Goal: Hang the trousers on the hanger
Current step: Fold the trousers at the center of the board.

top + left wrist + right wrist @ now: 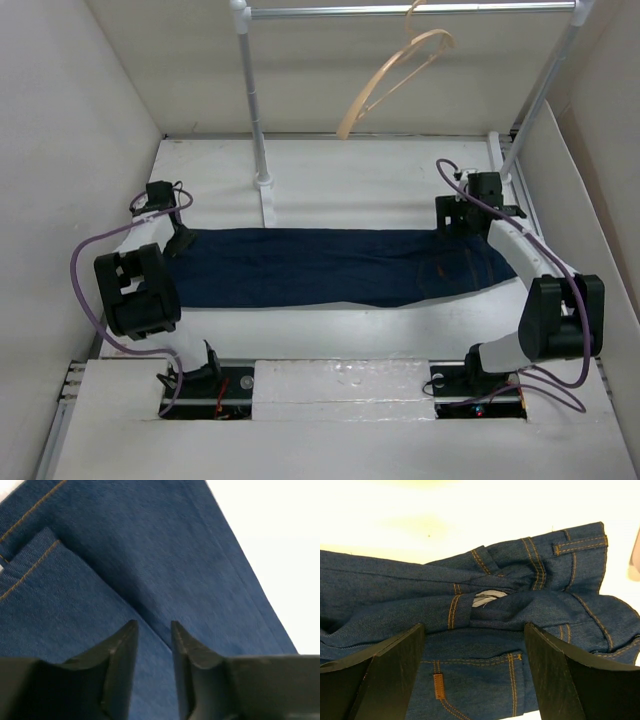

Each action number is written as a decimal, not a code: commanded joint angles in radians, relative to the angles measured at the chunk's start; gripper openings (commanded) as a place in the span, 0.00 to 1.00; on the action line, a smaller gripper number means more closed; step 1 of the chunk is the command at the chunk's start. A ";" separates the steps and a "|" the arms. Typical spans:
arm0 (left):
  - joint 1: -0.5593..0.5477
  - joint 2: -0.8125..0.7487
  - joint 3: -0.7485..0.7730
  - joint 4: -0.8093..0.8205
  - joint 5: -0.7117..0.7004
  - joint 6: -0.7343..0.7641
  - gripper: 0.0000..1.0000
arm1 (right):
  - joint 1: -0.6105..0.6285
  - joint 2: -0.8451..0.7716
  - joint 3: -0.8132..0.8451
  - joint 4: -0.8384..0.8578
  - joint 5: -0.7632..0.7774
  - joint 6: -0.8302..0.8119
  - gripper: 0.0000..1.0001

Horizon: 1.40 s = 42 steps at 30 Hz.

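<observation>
Sprawling soft navy denim trousers, orange-stitched; thin curved peach hanger.

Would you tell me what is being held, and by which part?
Nothing, it seems: right gripper wide open over the trousers at the waistband, left gripper narrowly open over a leg end.

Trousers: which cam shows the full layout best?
Top external: the trousers lie full length across the table. Left wrist shows only leg cloth close up; right wrist only the bunched waistband end.
</observation>
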<state>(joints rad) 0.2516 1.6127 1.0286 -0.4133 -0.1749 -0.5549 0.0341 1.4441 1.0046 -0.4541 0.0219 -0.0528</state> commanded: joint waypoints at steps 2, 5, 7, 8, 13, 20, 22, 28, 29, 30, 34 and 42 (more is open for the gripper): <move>0.026 0.009 0.025 -0.058 -0.063 0.003 0.26 | 0.007 -0.001 -0.011 0.066 -0.014 -0.009 0.85; 0.083 -0.028 -0.028 -0.025 -0.005 -0.028 0.28 | 0.007 -0.013 -0.041 0.092 -0.056 -0.002 0.85; 0.092 -0.020 -0.036 -0.019 0.034 -0.052 0.28 | 0.007 -0.037 -0.058 0.109 -0.077 0.001 0.85; 0.092 0.001 -0.032 -0.021 0.038 -0.071 0.28 | 0.007 -0.045 -0.067 0.111 -0.085 0.001 0.85; 0.092 0.049 0.007 -0.002 0.034 -0.120 0.30 | 0.033 -0.106 -0.098 0.112 -0.131 -0.016 0.85; 0.092 0.102 0.056 -0.025 -0.015 -0.135 0.32 | 0.055 -0.159 -0.156 0.114 -0.154 -0.041 0.85; 0.092 0.098 0.056 -0.010 -0.008 -0.134 0.34 | 0.064 -0.160 -0.169 0.117 -0.163 -0.047 0.85; 0.092 0.101 0.070 0.019 0.018 -0.143 0.36 | 0.073 -0.157 -0.189 0.129 -0.178 -0.059 0.85; 0.092 0.105 0.073 0.018 0.021 -0.145 0.36 | 0.073 -0.157 -0.190 0.127 -0.177 -0.059 0.85; 0.092 0.113 0.077 0.015 0.023 -0.145 0.32 | 0.073 -0.156 -0.190 0.127 -0.177 -0.059 0.85; 0.092 0.131 0.073 -0.005 0.006 -0.146 0.00 | 0.073 -0.162 -0.179 0.114 -0.162 -0.071 0.85; 0.092 0.079 0.061 -0.021 0.005 -0.132 0.00 | 0.052 -0.162 -0.149 0.098 -0.165 -0.084 0.85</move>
<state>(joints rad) 0.3420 1.7416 1.0760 -0.4053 -0.1577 -0.6926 0.0937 1.3003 0.8154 -0.3744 -0.1383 -0.1184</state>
